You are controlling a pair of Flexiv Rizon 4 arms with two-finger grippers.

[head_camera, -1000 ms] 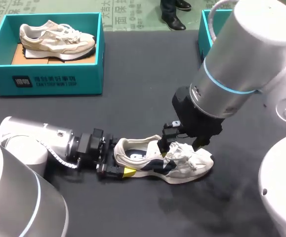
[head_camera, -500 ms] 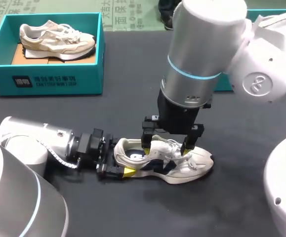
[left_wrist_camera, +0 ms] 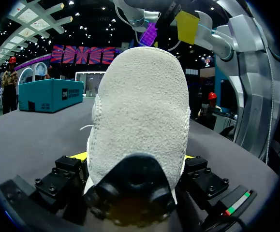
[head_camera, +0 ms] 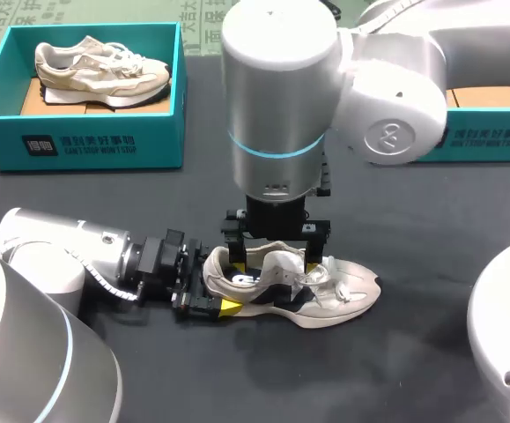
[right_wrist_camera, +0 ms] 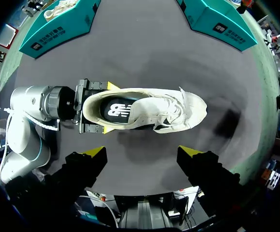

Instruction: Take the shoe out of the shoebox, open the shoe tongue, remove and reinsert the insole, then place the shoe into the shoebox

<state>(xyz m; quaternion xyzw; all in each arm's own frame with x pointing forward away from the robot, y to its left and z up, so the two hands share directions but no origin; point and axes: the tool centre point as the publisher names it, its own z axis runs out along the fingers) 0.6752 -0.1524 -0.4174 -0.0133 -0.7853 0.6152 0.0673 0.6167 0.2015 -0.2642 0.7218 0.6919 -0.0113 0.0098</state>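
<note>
A white and navy shoe point(head_camera: 325, 295) lies upright on the dark table point(head_camera: 237, 185), toe to the right. Its dark insole point(right_wrist_camera: 115, 110) with a white logo shows inside the opening. My left gripper point(head_camera: 215, 286) has one yellow-tipped finger on each side of the heel and is shut on it; in the left wrist view the heel point(left_wrist_camera: 140, 111) fills the space between the fingers. My right gripper point(right_wrist_camera: 142, 152) hangs open above the shoe point(right_wrist_camera: 149, 111), over its collar and tongue, and touches nothing. In the head view only its fingertips overlap the shoe.
A teal shoebox point(head_camera: 87, 141) at the back left holds a second, beige shoe point(head_camera: 100, 69). Another teal box point(head_camera: 484, 132) stands at the back right behind my right arm. Bare table lies in front of the shoe.
My right arm has swung left, from over the laces and toe to over the shoe's collar, turning its wrist. The left gripper and the shoe have stayed put.
</note>
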